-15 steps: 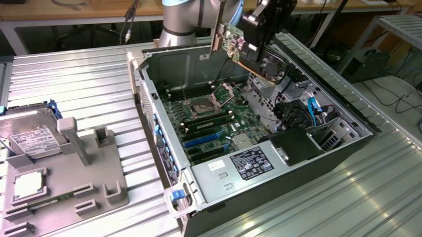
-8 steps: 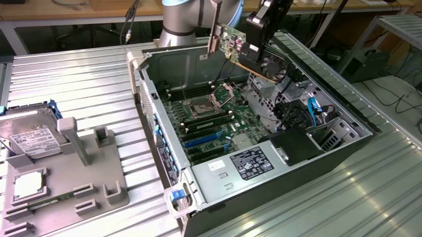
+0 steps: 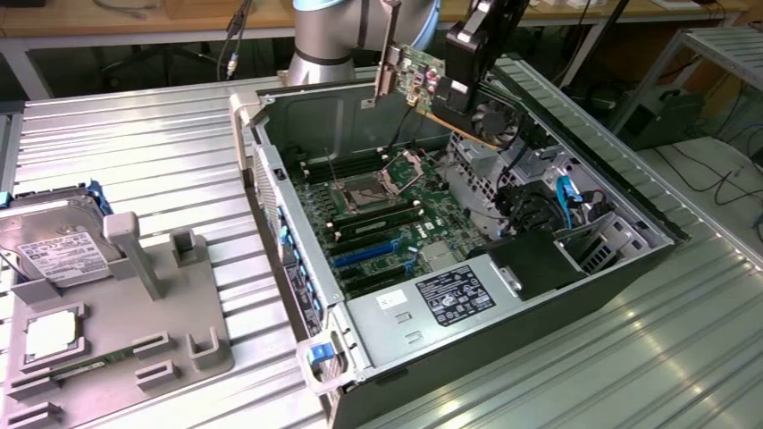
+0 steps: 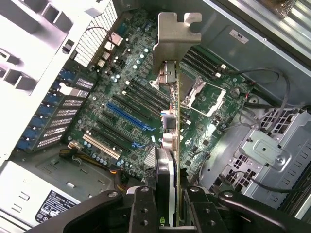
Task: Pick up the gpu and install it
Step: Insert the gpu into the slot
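Note:
My gripper (image 3: 467, 82) is shut on the gpu (image 3: 420, 71) and holds it in the air above the open computer case (image 3: 620, 170), near the case's back wall. The card's silver bracket (image 3: 388, 64) hangs at its end toward the exterior view's left. In the wrist view the gpu (image 4: 176, 141) is edge-on between my fingers (image 4: 142, 209), bracket (image 4: 174, 36) farthest from the wrist, over the green motherboard (image 4: 126, 82). The blue expansion slot (image 4: 127, 116) lies on the board beside the card's line, apart from it.
The motherboard (image 3: 381, 210) fills the case floor, with an open processor socket (image 3: 399, 170), the power supply (image 3: 459, 295) and a drive cage (image 3: 596, 241). On the exterior view's left a grey fixture (image 3: 155, 295) carries a silver hard drive (image 3: 54, 237) and a processor (image 3: 54, 332).

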You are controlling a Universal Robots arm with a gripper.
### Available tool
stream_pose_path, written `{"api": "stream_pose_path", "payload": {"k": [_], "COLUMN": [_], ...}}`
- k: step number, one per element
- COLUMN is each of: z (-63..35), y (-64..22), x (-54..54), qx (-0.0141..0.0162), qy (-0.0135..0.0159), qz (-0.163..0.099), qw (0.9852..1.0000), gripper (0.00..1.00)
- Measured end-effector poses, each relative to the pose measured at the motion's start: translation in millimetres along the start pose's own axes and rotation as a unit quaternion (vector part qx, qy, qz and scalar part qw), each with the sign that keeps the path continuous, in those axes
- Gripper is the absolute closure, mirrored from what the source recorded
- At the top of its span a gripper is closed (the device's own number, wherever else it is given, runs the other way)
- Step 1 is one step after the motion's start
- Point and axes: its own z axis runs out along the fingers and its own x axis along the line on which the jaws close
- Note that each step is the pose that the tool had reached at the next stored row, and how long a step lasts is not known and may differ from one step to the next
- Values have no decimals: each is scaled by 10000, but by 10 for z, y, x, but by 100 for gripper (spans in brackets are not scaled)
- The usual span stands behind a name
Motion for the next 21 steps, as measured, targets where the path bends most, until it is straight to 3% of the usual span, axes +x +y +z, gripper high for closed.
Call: {"api": "stream_pose_path", "payload": {"k": [14, 17, 21], "z": [0, 0, 0], "y": [0, 0, 0], "x": [0, 0, 0], "qx": [-18, -22, -31], "qy": [6, 7, 9], "qz": [-591, -723, -998], "qw": [9983, 9974, 9950], "gripper": [72, 72, 72]}}
